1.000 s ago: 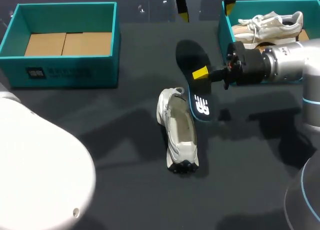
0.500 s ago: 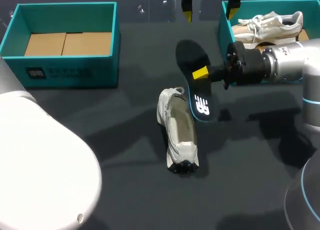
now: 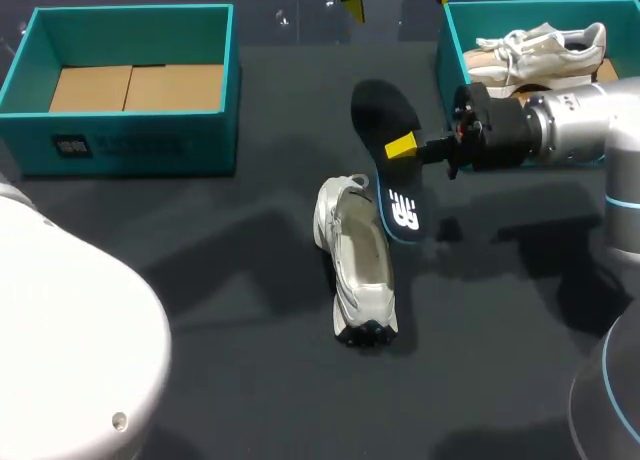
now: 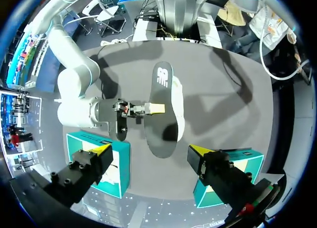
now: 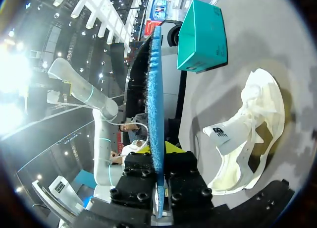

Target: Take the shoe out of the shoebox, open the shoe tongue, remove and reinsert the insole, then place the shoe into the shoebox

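A teal cardboard shoebox (image 3: 130, 145) stands well left of the white mesh sneaker (image 3: 357, 260) lying on the table. Just right of the sneaker, the right gripper (image 3: 400, 147) clamps the black, blue-edged foam insole (image 3: 392, 170). Above the sneaker, the left gripper (image 4: 148, 151) hangs splayed, holding nothing

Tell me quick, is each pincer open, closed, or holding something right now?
Left pincer: open, holding nothing, high above the table.
Right pincer: shut on the insole, held beside the shoe.
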